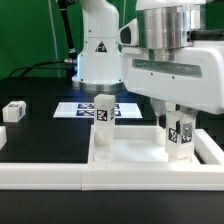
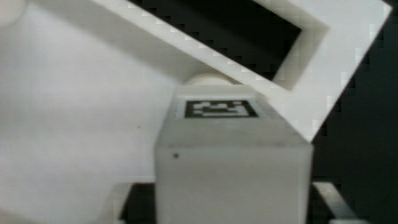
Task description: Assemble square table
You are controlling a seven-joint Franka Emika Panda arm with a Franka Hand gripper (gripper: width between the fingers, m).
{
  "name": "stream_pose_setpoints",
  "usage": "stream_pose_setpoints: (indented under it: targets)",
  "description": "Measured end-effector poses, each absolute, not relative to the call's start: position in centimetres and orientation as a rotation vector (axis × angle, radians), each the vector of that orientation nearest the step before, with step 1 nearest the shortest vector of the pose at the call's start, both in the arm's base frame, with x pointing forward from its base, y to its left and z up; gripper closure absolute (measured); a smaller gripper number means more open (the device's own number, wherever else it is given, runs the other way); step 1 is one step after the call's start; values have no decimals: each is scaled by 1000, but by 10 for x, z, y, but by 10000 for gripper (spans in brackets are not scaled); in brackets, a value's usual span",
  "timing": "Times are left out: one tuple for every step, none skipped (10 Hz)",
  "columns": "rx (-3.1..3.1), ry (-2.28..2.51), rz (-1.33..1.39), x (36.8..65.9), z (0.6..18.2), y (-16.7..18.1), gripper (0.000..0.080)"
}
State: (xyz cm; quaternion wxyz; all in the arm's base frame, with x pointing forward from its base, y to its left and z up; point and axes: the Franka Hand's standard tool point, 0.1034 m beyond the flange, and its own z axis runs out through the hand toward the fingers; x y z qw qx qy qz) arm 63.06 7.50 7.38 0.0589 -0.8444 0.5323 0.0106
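White plastic fills most of my feed; one square slab (image 1: pixel 135 150) with a raised rim lies flat on the black worktop (image 1: pixel 40 125), toward the exterior view's right; one long white rail (image 1: pixel 40 176) runs along its near side, touching it. I count three legs; the standing leg (image 1: pixel 103 112) is upright at the slab's far corner on the exterior view's left, tag toward the camera; the loose leg (image 1: pixel 14 110) sits alone on the worktop, well apart at the exterior view's left edge; the held leg (image 1: pixel 180 136) stands upright over the slab's right part, its lower end down at the slab, though I cannot tell whether it rests there. My jaws are pinching this held leg (image 2: pixel 228 165) from both sides; the wrist view shows a dark finger against each flank and one tag on its upper face. One marker board (image 1: pixel 80 108) lies flat behind the slab, just before the arm's base (image 1: pixel 100 50).
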Motion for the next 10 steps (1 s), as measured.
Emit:
stream_pose_setpoints:
  targets:
    - [-2406,1813,58,630,73,77,508]
    - [-2232,1987,73,630,72,78,508]
    - [-2014,2166,89,626,71,78,508]
    - [-2004,2181,97,626,72,80,508]
    - [-2025,2160,94,626,72,80,508]
    - [-2041,2146,93,625,71,80,508]
    - [-2047,2141,94,625,70,82,273]
    - [-2311,1901,34,624,70,90,180]
    - [-2456,1713,6,624,70,95,180]
    - [-2506,1640,-1,625,70,92,155]
